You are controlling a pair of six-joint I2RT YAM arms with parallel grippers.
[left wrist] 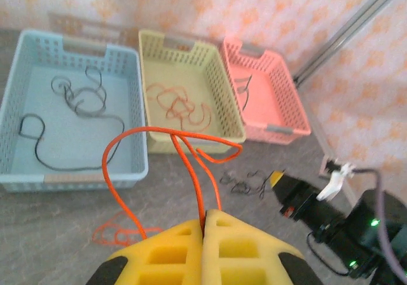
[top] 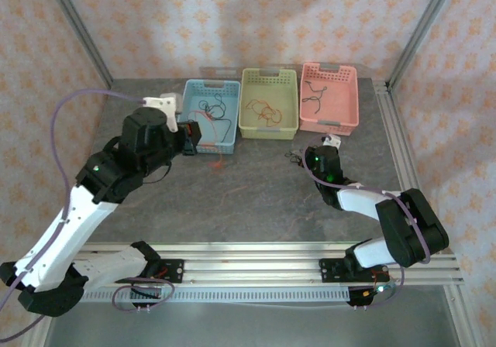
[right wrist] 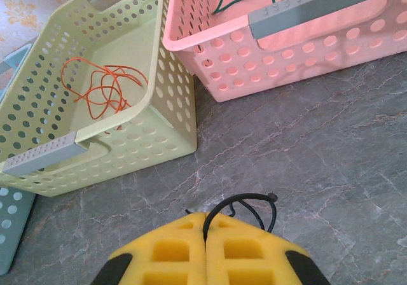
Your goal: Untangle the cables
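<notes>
Cables (left wrist: 245, 184) seem light and limp to us, best pinched mid-length: left hand (left wrist: 205, 224) is clamped on the orange cable (left wrist: 188, 170), right hand (right wrist: 205, 224) on the black cable (right wrist: 245, 196), above the counter (right wrist: 305, 151).

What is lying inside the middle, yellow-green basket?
Inside the yellow-green basket lies a loose tangle of thin orange-brown cable, resting on its floor. Nothing else is visible there. In the right wrist view, its near wall covers part of the floor.
</notes>
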